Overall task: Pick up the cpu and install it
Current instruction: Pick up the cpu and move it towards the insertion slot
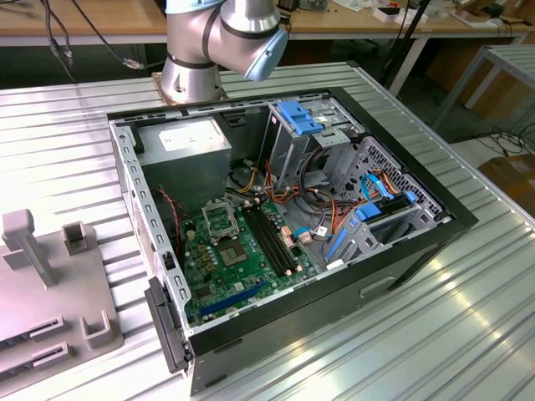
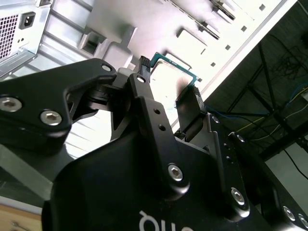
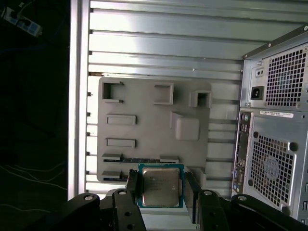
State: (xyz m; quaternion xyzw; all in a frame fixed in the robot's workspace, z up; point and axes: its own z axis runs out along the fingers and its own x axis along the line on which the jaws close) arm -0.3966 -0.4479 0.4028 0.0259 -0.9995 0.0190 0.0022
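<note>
**Clerk:** Exterior view, entries?

**Checker:** One computer case (image 1: pixel 418 251), lid off, lying on the ribbed metal worktop (image 1: pixel 468 334). Green motherboard (image 1: pixel 242 267) inside, and its silver-framed socket (image 1: pixel 219 221) looks unfilled. One grey tray (image 1: pixel 42 301) at the exterior view's left, just beside the case. Arm (image 1: pixel 221 38) rising behind the case.

**Clerk:** Second wrist view?

**Checker:** One black pincer (image 2: pixel 168 91), drawn in narrow and holding the cpu (image 2: pixel 172 77). The fingertips (image 2: pixel 189 103) press on two opposite edges, and the chip's green rim shows. The pale tray sits well behind it, so the chip reads as lifted clear.

**Clerk:** First wrist view?

**Checker:** The cpu (image 3: pixel 160 185), silver-grey face toward the camera, is clamped in the pincer (image 3: pixel 161 187) above one end of the tray (image 3: pixel 144 130). The case's vented rear panel (image 3: pixel 274 144) stands beside the tray.

**Clerk:** Handling note?

**Checker:** Judged light, stiff and flat. The metal face is likely slick and the underside delicate. The hold belongs on the two opposite edges, as it is here, with face and underside untouched. A loose squeeze could let the chip tilt or slide.
</note>
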